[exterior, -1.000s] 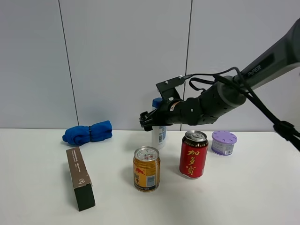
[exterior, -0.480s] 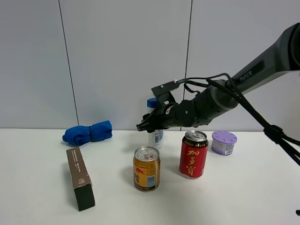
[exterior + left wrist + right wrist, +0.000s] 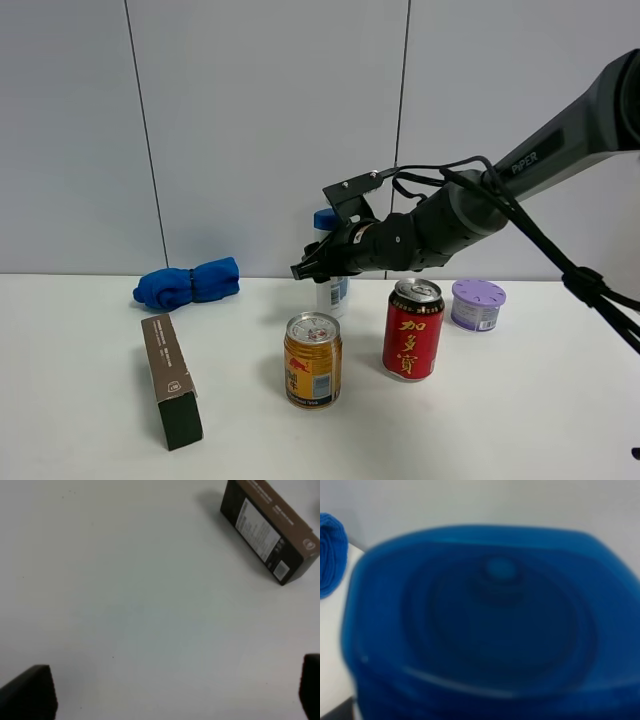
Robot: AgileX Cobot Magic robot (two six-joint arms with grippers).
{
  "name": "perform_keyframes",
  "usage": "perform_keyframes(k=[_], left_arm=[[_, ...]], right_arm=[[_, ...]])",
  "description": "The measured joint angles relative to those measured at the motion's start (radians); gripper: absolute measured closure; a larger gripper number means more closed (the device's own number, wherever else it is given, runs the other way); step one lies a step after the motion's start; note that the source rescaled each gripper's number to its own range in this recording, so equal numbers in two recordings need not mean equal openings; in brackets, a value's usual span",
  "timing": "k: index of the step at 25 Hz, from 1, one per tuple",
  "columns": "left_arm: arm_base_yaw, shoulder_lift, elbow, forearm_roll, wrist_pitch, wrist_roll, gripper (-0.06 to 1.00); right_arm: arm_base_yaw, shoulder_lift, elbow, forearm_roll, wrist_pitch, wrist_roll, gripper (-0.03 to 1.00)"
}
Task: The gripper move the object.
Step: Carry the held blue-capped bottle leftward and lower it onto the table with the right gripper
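The object, a tall white bottle (image 3: pixel 334 293) with a blue cap, stands at the back of the white table, behind the two cans. My right gripper (image 3: pixel 313 267) reaches in from the right and is closed around the bottle's upper body just under the cap. The right wrist view is filled by the blurred blue cap (image 3: pixel 490 615), very close; its jaws do not show there. My left gripper (image 3: pixel 175 695) does not show in the exterior view. In the left wrist view its black fingertips (image 3: pixel 30 692) sit wide apart over bare table, holding nothing.
A gold can (image 3: pixel 313 359) and a red can (image 3: pixel 413 329) stand in front of the bottle. A purple round tin (image 3: pixel 477 304) is to the right. A blue cloth (image 3: pixel 187 282) lies back left. A brown box (image 3: pixel 170 380) lies front left and also shows in the left wrist view (image 3: pixel 270 527).
In the first half second the right gripper and the bottle shifted a little to the left together. Since then nothing has moved.
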Motion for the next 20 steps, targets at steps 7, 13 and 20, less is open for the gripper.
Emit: perform_keyframes(k=[7,13,20], left_arm=[[0.000,0.000,0.000,0.000,0.000,0.000,-0.06],[0.000,0.000,0.000,0.000,0.000,0.000,-0.06],[0.000,0.000,0.000,0.000,0.000,0.000,-0.06]], right_arm=[[0.014,-0.112,0.000,0.000,0.073,0.000,0.97],[0.038,-0.260,0.000,0.000,0.161,-0.005,0.97],[0.086,-0.390,0.000,-0.003,0.285,-0.058,0.97]])
